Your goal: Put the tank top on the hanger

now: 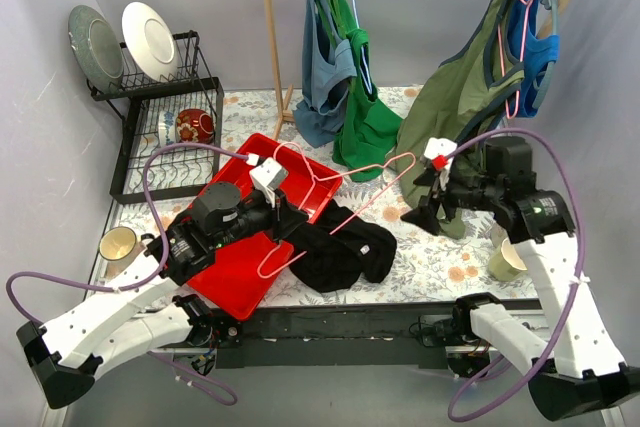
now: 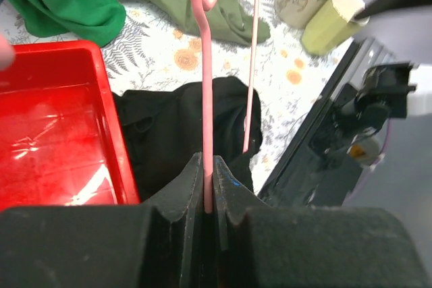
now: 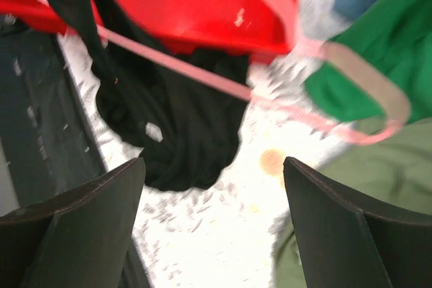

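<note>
My left gripper is shut on the pink hanger and holds it tilted over the red tray's right edge. In the left wrist view the pink wire runs straight into the closed fingers of that gripper. The black tank top lies bunched on the floral mat under the hanger's lower end; it also shows in the left wrist view. My right gripper is open and empty, right of the top. The right wrist view shows that gripper above the black top, with a black strap crossing the hanger wire.
A red tray lies at left centre. A dish rack with plates stands at the back left, a mug left of the tray. Olive, green and blue tops hang from the rail. A cup stands at the right.
</note>
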You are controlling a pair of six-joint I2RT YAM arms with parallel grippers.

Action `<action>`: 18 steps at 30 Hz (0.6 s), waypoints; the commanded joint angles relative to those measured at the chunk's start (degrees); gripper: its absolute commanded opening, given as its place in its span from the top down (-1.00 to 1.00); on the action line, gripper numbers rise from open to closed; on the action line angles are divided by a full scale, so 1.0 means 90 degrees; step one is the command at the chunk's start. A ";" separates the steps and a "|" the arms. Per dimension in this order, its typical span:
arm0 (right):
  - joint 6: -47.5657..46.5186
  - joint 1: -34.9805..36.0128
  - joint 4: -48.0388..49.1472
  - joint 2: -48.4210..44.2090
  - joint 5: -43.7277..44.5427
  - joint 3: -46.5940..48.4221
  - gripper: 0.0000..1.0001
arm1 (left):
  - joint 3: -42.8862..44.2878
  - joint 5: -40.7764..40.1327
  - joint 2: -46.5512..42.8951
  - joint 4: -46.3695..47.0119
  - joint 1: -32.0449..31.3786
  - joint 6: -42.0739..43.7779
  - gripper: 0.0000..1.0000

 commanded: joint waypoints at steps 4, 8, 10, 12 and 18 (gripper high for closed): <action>0.0159 0.1367 0.0693 0.0205 0.1224 -0.1453 -0.89 | 0.0007 -0.0539 -0.0063 0.0764 0.0034 -0.1236 1.00; 0.0666 0.2179 0.1643 0.0370 0.2182 -0.1953 -0.91 | 0.0075 -0.0774 0.0065 0.0842 0.0034 -0.1657 1.00; 0.0842 0.2394 0.1897 0.0546 0.2592 -0.2003 -0.93 | 0.0085 -0.0891 0.0075 0.0852 0.0034 -0.1764 1.00; 0.1057 0.2580 0.2278 0.0800 0.3090 -0.2091 -0.93 | 0.0066 -0.0930 0.0036 0.0861 0.0044 -0.1892 1.00; 0.1439 0.2766 0.2669 0.1338 0.3462 -0.2335 -0.93 | 0.0027 -0.1028 -0.0130 0.0803 0.0034 -0.2009 1.00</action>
